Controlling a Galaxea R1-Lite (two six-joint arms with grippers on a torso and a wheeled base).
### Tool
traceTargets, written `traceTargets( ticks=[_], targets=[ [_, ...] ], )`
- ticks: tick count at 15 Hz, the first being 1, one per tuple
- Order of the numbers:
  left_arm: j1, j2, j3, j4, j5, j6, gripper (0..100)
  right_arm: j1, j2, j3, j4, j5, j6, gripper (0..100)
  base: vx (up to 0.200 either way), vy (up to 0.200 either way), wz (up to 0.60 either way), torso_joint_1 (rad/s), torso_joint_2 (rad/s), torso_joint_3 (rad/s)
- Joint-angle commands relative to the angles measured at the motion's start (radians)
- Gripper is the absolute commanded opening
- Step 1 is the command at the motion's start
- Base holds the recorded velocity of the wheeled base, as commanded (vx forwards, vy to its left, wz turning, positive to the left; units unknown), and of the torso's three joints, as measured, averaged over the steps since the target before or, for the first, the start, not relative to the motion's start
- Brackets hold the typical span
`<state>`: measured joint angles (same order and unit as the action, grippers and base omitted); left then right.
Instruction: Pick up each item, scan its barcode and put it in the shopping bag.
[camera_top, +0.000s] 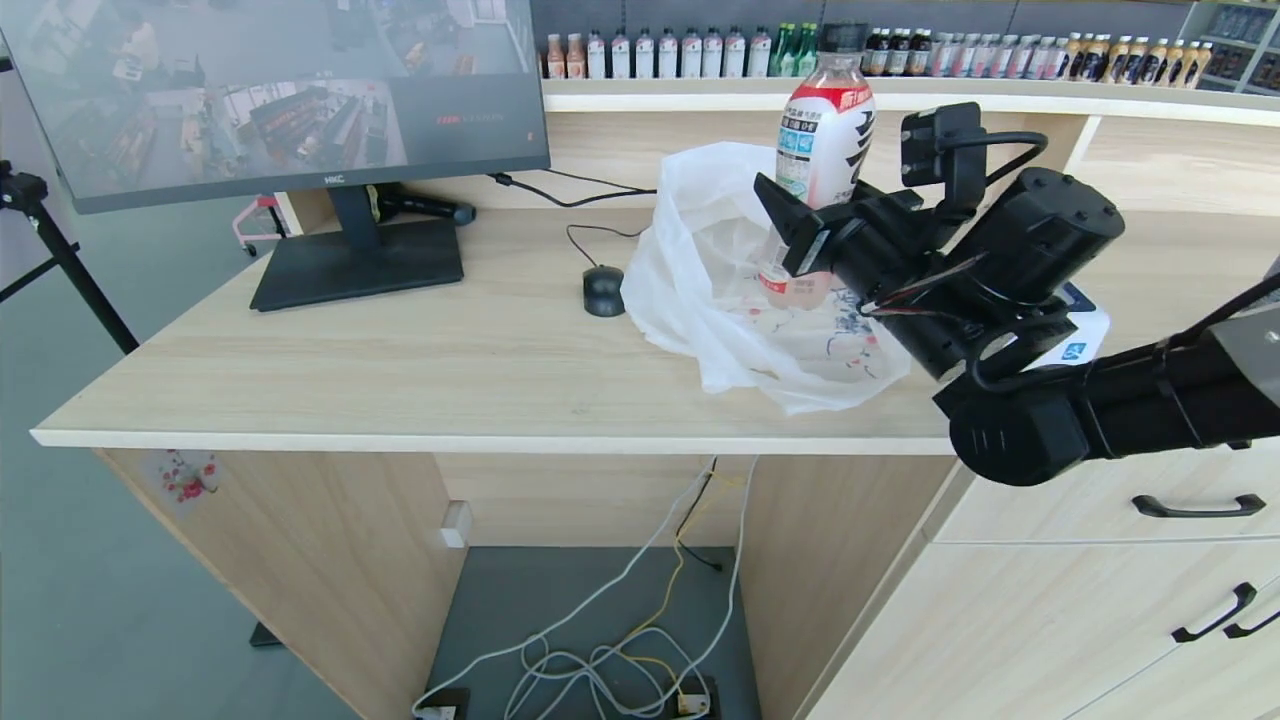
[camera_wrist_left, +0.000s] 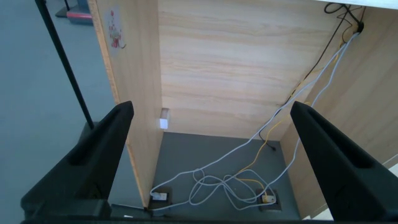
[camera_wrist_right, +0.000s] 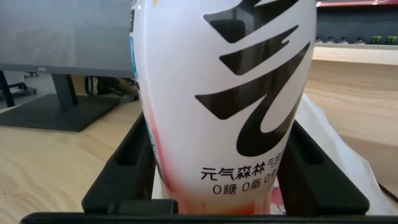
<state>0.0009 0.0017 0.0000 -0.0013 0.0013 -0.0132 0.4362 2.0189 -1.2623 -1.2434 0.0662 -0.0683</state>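
One drink bottle (camera_top: 825, 150) stands upright, clamped in the right gripper (camera_top: 825, 225) at the mouth of the white shopping bag (camera_top: 720, 300) on the desk (camera_top: 400, 370), its base veiled by plastic. The left gripper (camera_wrist_left: 211, 112), spread wide and empty, faces the cables (camera_wrist_left: 224, 186) under the desk.

The bottle (camera_top: 825, 130) looks like smooth, glossy plastic under a slick printed sleeve. The right gripper (camera_top: 812, 225) clamped on it is matt black, hard plastic by the look of it, as is the left gripper (camera_wrist_left: 214, 155). Toward three o'clock on the desk (camera_top: 400, 370), which shows pale wood grain with a smooth matt finish, the shopping bag (camera_top: 720, 290) is thin, crinkled, half-clear white film, and the mouse (camera_top: 604, 290) at the bag's nine o'clock is dull black plastic.
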Motion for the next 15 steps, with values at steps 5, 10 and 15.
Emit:
traceTargets(
  ticks=[5, 10, 15],
  targets=[
    [0.001, 0.0, 0.0, 0.0, 0.0, -0.001, 100, -0.005, 0.164, -0.253, 0.07, 0.003, 0.008, 0, 0.0, 0.0, 0.0, 0.0, 0.0, 0.0],
    [0.001, 0.0, 0.0, 0.0, 0.0, -0.001, 100, -0.007, 0.256, -0.479, 0.217, 0.0, 0.01, 0, 0.0, 0.0, 0.0, 0.0, 0.0, 0.0],
    [0.001, 0.0, 0.0, 0.0, 0.0, -0.001, 100, -0.01, 0.282, -0.526, 0.245, -0.002, 0.024, 0, 0.0, 0.0, 0.0, 0.0, 0.0, 0.0]
  ],
)
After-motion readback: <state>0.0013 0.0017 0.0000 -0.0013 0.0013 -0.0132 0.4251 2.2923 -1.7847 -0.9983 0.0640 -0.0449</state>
